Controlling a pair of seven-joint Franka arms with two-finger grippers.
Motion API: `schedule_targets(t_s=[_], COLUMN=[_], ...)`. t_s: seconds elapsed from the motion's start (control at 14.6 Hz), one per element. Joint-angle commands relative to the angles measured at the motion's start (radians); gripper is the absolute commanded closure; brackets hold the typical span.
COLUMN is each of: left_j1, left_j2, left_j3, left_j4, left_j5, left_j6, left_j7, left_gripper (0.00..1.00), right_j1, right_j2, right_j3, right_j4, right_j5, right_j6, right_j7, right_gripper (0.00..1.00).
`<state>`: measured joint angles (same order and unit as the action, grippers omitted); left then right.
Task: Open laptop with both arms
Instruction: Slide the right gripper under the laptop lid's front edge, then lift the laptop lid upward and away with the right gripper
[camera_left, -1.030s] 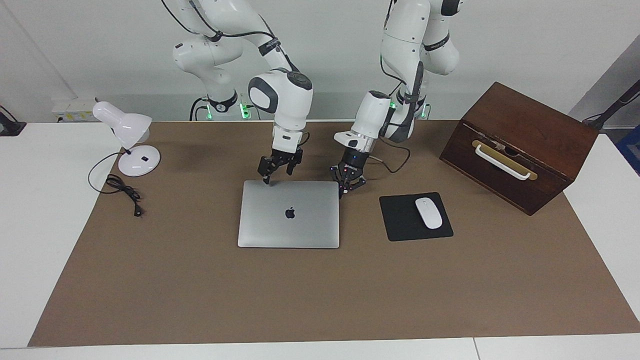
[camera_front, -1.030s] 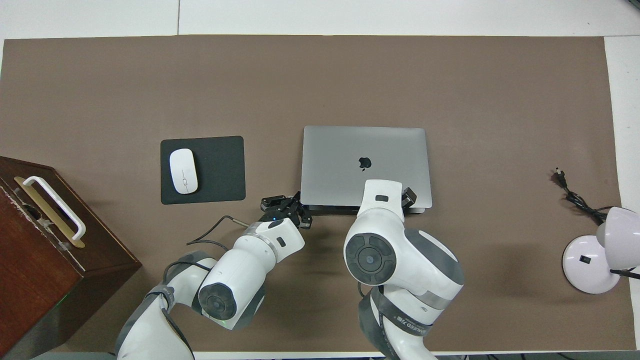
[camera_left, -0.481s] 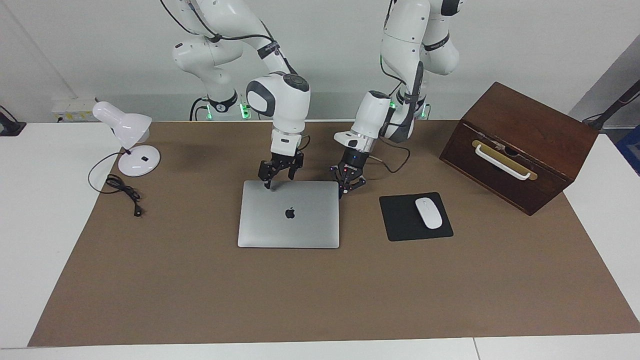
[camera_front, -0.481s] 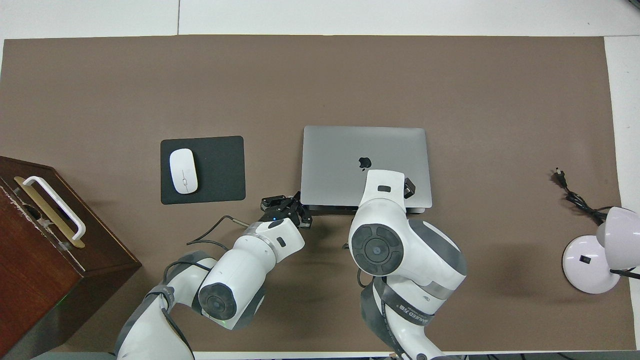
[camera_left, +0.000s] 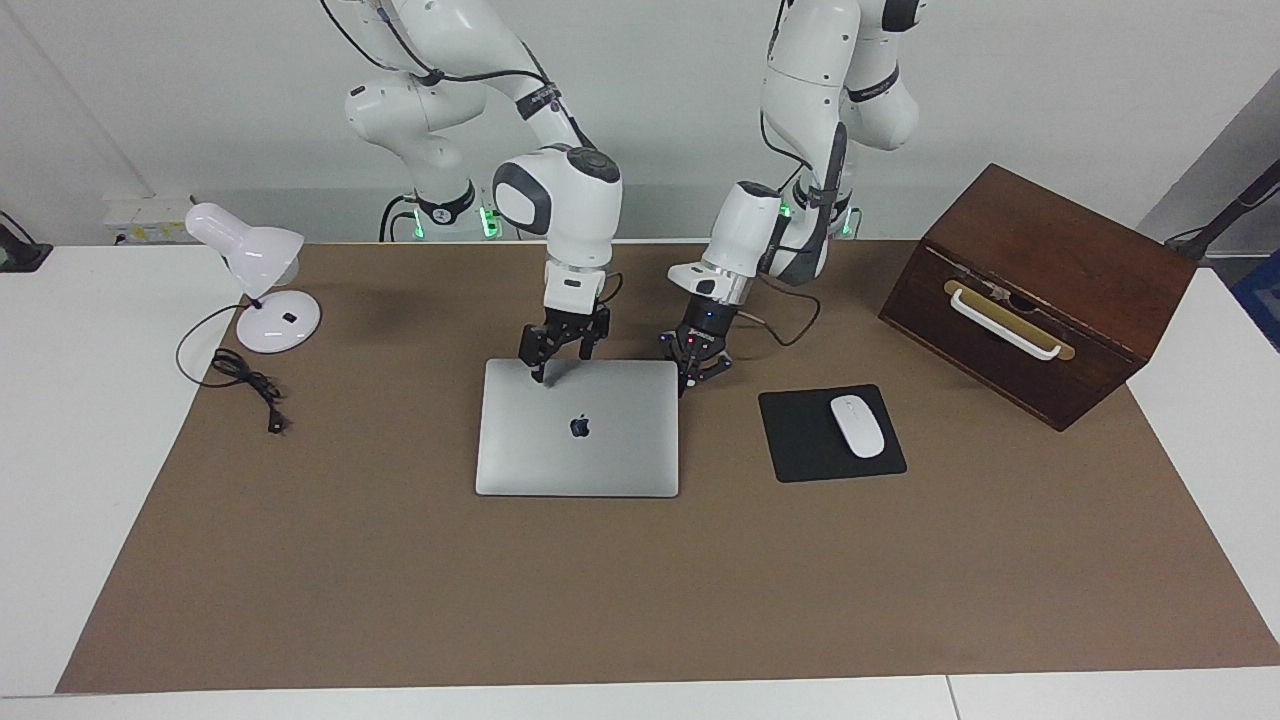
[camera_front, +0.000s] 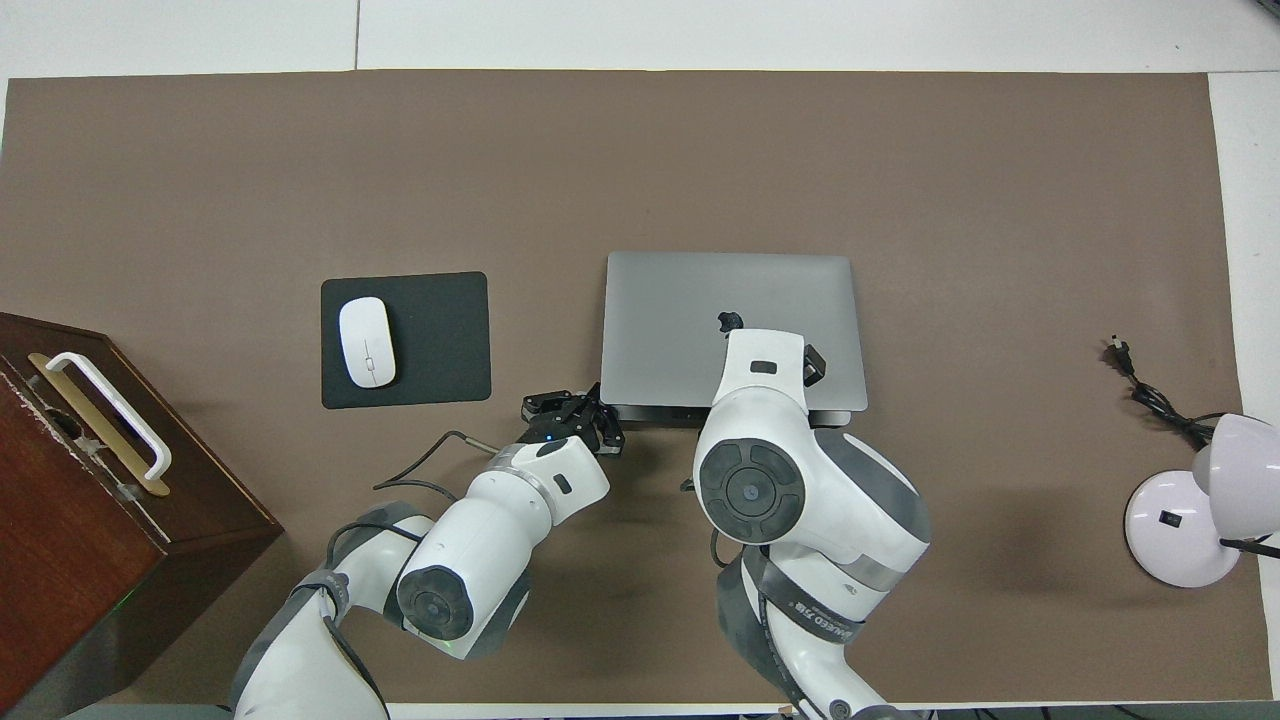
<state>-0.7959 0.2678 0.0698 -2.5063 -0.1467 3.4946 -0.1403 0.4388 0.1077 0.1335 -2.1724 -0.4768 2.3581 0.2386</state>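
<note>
Roughly at the worktop's (camera_left: 120, 480) centre: one laptop (camera_left: 578, 440), lid slightly open, flat on the brown mat (camera_left: 640, 580). Thin silver-grey slab, smooth matte metal, rounded corners, dark apple logo mid-lid.

Two arms, white glossy shells, grey joint caps, black cables. Left gripper (camera_left: 686, 385) clenched, fingertips together, low at the laptop's robot-side corner toward the left arm's end of the worktop; contact not clear. Right gripper (camera_left: 560, 362) over the lid's robot-side edge, one black finger tip down at the lid near the other corner; cannot tell whether its fingers are apart or together. In the overhead view the right arm's wrist covers that gripper.

One black mouse pad (camera_left: 800, 440), flat, rectangular, beside the laptop; one white oval mouse (camera_left: 857, 426) on it. One dark wooden box (camera_left: 1040, 290), sloped, with one white bar handle on a brass plate. One white desk lamp (camera_left: 255, 290), round base, black cord coiled beside it.
</note>
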Motion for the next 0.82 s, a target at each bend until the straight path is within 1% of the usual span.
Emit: schedule_targets(t_s=[0.0,0.34,0.76], left_j1=[-0.048,-0.048,-0.048], left_j2=[0.062,0.062,0.064], left_j3=[-0.007,-0.007,-0.007], left_j4=[0.035,0.035,0.035], left_j5=[-0.022,-0.022,-0.022], left_j6=[0.011,0.011,0.011], left_j7=[-0.002,-0.001,-0.001], left_gripper=[1.00,1.00,1.00], right_j1=[-0.020,-0.055,-0.063], right_j2=[0.053,0.056,0.067], right_j3=[0.005,0.005,0.003], right_j4=[0.084,0.138,0.180], right_j5=[-0.026,-0.026,-0.026], right_j6=[0.010,-0.005,-0.019], right_j7=[-0.015,-0.093,-0.105], right_gripper=[0.00,0.00,0.00])
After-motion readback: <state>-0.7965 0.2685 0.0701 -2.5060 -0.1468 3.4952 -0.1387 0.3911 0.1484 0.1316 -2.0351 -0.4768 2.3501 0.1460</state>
